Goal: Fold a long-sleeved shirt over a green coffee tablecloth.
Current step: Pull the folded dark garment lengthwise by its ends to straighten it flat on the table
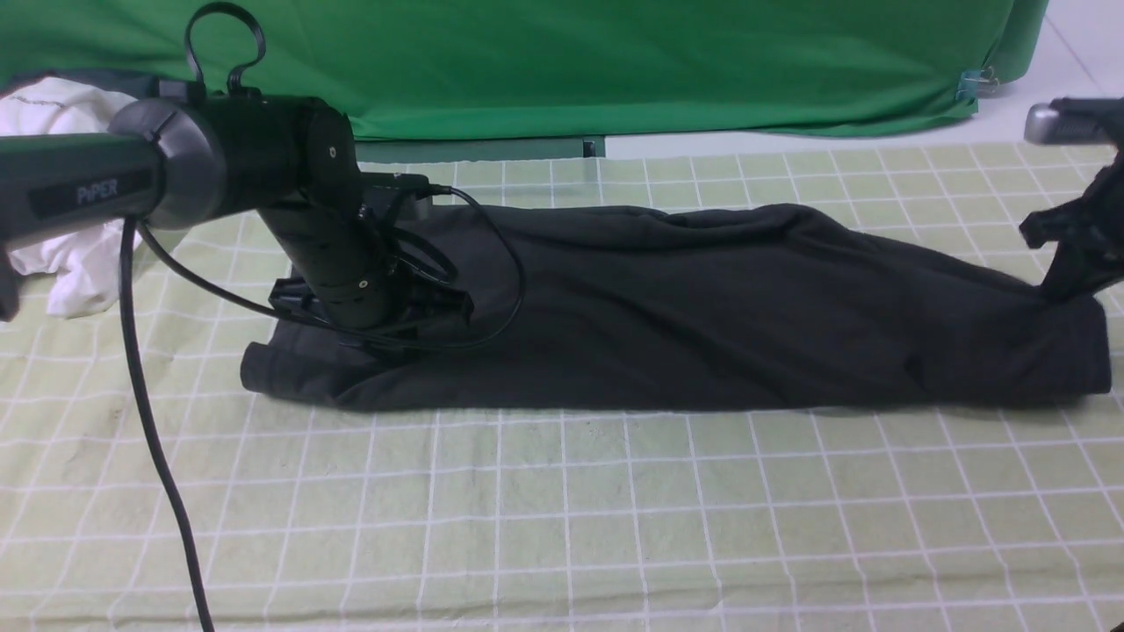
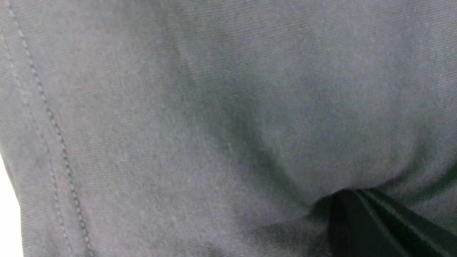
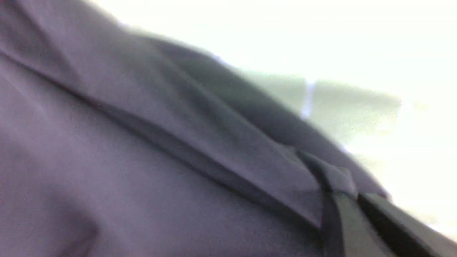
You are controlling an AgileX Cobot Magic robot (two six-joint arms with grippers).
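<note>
Front view: the long-sleeved shirt (image 1: pixel 702 307) lies as a long, limp folded band across the green coffee tablecloth (image 1: pixel 562 509). The left arm (image 1: pixel 325 246) is down on its left end and the right arm (image 1: pixel 1076 237) is at its right end.

Left wrist view: soft knit puckers into the left fingers (image 2: pixel 375 225), which are closed on it.

Right wrist view, blurred: the right fingers (image 3: pixel 342 228) pinch a folded edge.

The shirt looks light and floppy and will likely sag between holds, so gripping both ends through all layers suits it.
</note>
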